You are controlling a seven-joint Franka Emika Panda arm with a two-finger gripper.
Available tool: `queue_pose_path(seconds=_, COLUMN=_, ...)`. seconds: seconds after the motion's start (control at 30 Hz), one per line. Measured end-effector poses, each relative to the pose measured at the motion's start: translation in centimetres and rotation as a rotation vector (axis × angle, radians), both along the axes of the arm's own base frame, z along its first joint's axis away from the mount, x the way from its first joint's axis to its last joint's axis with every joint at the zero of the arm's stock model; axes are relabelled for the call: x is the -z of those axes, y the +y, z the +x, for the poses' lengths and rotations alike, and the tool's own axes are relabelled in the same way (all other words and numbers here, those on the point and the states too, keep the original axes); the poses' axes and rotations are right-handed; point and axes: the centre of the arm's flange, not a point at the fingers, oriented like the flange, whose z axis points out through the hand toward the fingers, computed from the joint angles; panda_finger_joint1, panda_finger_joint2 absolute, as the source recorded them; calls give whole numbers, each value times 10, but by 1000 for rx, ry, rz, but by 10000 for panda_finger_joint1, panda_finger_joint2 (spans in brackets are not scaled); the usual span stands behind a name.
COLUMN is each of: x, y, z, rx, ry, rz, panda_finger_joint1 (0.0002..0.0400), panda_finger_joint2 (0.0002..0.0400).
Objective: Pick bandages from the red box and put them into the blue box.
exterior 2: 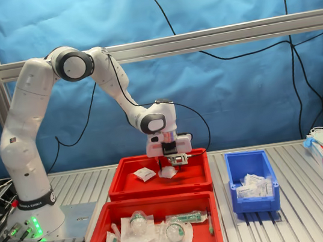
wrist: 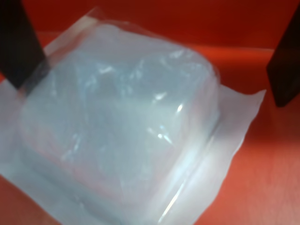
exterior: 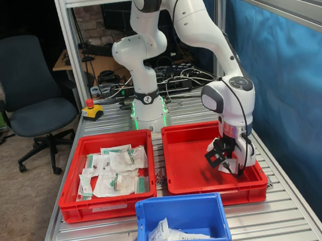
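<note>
Looking from the first exterior view, we see the blue box (exterior: 183, 229) nearest, white packets inside. Beyond it our hand (exterior: 229, 158) sits low in the red box (exterior: 216, 189), fingers (wrist: 18, 44) spread either side of a bandage (wrist: 122, 126), not pinching it.

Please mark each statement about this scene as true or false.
1. The gripper is low inside the plain-fronted red plastic crate. True.
2. The bright blue plastic bin is empty. False: white packets lie in it.
3. The open fingers stand either side of a puffy white sealed packet. True.
4. Clear pouches with green marks lie under the gripper. False: they lie in the labelled red crate.
</note>
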Motion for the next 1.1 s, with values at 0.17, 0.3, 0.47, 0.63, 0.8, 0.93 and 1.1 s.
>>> queue_pose_path(seconds=0.17, x=0, y=2, z=-1, rx=-2, ry=-1, rz=0, panda_finger_joint1=400, panda_finger_joint2=400)
queue_pose_path(seconds=0.3, x=0, y=2, z=-1, rx=-2, ry=-1, rz=0, panda_finger_joint1=400, panda_finger_joint2=400)
queue_pose_path(seconds=0.47, x=0, y=-1, z=1, rx=4, ry=-2, rz=-3, panda_finger_joint1=400, panda_finger_joint2=400)
queue_pose_path(seconds=0.63, x=0, y=-7, z=4, rx=14, ry=-5, rz=-8, panda_finger_joint1=400, panda_finger_joint2=400)
queue_pose_path(seconds=0.8, x=0, y=-14, z=8, rx=26, ry=-8, rz=-14, panda_finger_joint1=366, panda_finger_joint2=366)
queue_pose_path(seconds=0.93, x=0, y=-18, z=10, rx=33, ry=-10, rz=-17, panda_finger_joint1=316, panda_finger_joint2=316)
queue_pose_path(seconds=1.1, x=-1, y=-23, z=12, rx=42, ry=-13, rz=-21, panda_finger_joint1=266, panda_finger_joint2=266)
